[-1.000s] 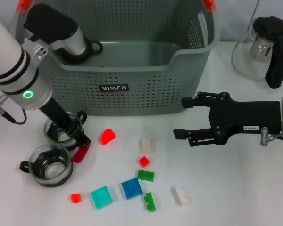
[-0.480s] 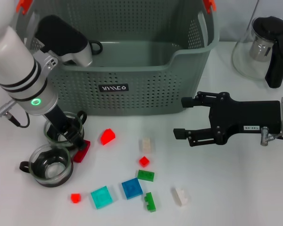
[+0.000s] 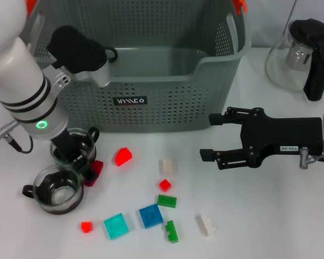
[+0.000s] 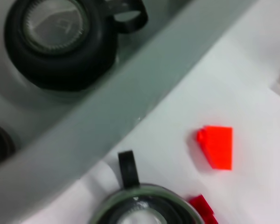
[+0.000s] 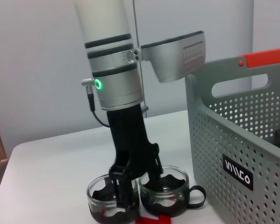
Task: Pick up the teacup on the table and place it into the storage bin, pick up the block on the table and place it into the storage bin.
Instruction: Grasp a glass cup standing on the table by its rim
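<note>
Honestly, the left gripper (image 3: 78,159) straddles the teacup (image 3: 71,147) rim beside the storage bin (image 3: 151,105), grip unclear; lifting carelessly could knock its neighbour cup (image 3: 56,189). Right gripper (image 3: 216,136) hangs open.

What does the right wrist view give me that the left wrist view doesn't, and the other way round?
Only the right wrist view shows the left gripper lowered at the two glass teacups with black bases, one finger inside the nearer glass teacup, plus the grey-green perforated storage bin's black label.

Only the left wrist view clearly shows the black-based teacup already inside the bin and the bright red wedge block on the table.

Both show the storage bin, that nearer teacup and a dark red block beside it.
</note>
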### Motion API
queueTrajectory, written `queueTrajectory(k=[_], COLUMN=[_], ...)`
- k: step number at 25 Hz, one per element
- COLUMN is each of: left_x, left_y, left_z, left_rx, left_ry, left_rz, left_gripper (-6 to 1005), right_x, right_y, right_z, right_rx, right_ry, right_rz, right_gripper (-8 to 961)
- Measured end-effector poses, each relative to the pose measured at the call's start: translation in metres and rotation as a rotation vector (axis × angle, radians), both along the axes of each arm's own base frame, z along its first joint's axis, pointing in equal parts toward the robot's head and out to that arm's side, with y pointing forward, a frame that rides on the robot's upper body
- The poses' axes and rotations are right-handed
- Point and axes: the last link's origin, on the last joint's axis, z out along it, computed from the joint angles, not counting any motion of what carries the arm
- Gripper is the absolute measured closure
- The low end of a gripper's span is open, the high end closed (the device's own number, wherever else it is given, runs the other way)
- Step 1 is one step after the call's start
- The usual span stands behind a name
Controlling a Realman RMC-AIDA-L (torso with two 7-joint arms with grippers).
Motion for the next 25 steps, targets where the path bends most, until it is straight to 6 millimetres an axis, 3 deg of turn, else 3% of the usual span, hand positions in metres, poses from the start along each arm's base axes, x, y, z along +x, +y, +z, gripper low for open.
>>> queueTrajectory(k=[13,25], left_x=[0.007,0.01], left_y=[-0.014,-0.009], left_z=[0.0,-0.01], left_rx=[-0.051,-0.031], left_ry=[-0.004,0.005], left_rz=[0.021,-0.039], left_gripper=[284,313], right_x=[0.001,0.001], right_y=[-0.001,-0.001], right_z=[0.0,0.0], right_rx=[0.0,0.0], right_ry=[-0.002,0.0], right_rz=[-0.003,-0.006], right_gripper=[40,39])
